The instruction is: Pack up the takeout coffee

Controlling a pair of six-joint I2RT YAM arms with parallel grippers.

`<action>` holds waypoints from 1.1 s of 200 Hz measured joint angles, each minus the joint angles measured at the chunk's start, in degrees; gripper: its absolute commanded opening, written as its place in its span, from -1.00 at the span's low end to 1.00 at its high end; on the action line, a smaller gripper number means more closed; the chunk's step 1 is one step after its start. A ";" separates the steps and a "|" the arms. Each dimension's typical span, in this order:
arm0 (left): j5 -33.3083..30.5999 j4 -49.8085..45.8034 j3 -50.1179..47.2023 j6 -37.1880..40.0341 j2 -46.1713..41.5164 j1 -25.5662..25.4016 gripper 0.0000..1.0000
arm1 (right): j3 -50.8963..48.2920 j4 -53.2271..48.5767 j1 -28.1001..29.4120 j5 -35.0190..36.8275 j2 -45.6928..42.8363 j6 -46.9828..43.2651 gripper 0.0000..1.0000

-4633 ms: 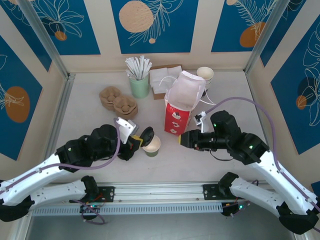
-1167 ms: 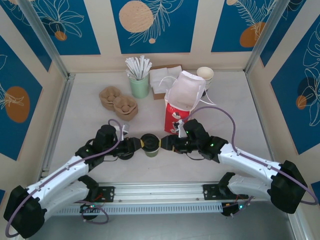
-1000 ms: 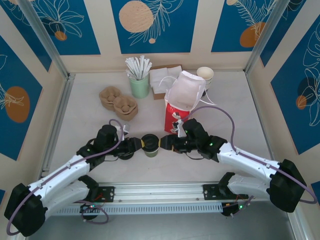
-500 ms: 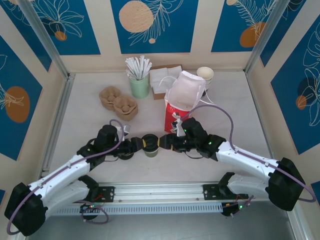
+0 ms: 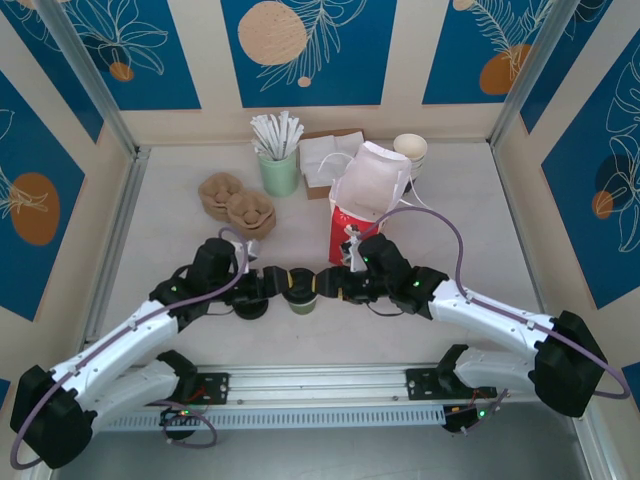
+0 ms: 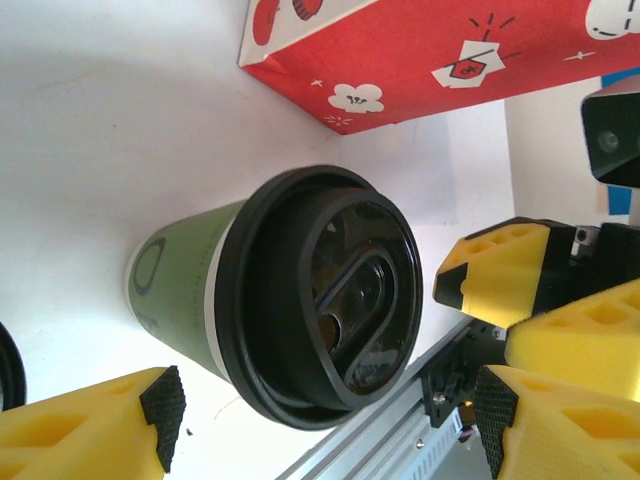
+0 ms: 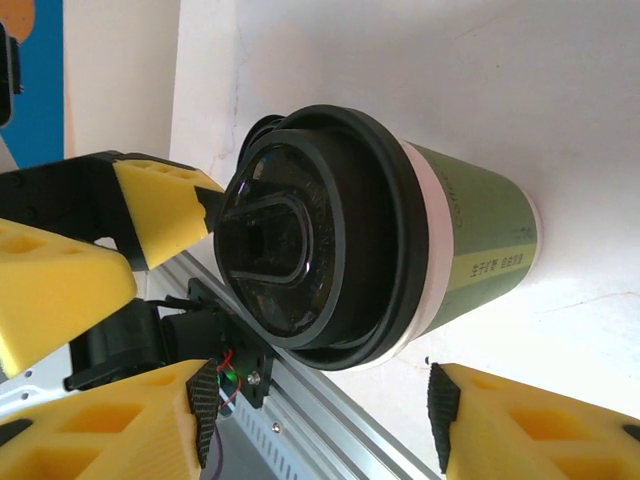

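Step in hand, at a guess: fitting and pressing the lid onto the coffee. Not yet packed: upright on the worktop, lid on, just in front of the bag's near left corner and between the two pincers.

Left pincer: released, reaching in from the left, pads standing off either side of the cup with bare worktop in the gaps. Right pincer: likewise released, reaching in from the right, jaws only part open and gripping nothing. Close quarters, too: yellow fingers of the one in sight just past the cup in the other's wrist view.

Next move, by the look of it: bringing both pincers in over the lid to press it down. Then the cup straight up, level throughout, across to the bag's open mouth behind and to the right, and down inside.

Worth watching: tall, probably light bag, likely tipped by a nudge from cup or arm; paper wall, likely crushed by a hard squeeze.
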 measured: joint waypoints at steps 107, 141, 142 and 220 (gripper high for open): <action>-0.90 -1.90 3.93 4.24 8.31 0.00 0.29 | 2.51 -1.90 0.87 2.67 3.58 0.26 0.24; -0.76 -1.55 3.93 4.44 9.62 0.00 0.27 | 3.02 -1.92 0.87 2.67 5.01 0.44 0.24; -0.74 -1.53 3.93 4.44 9.66 0.00 0.27 | 3.04 -1.92 0.87 2.69 5.05 0.44 0.24; 0.87 -0.83 3.93 4.52 11.56 0.00 0.24 | 3.17 -1.95 0.87 2.89 5.90 0.44 0.24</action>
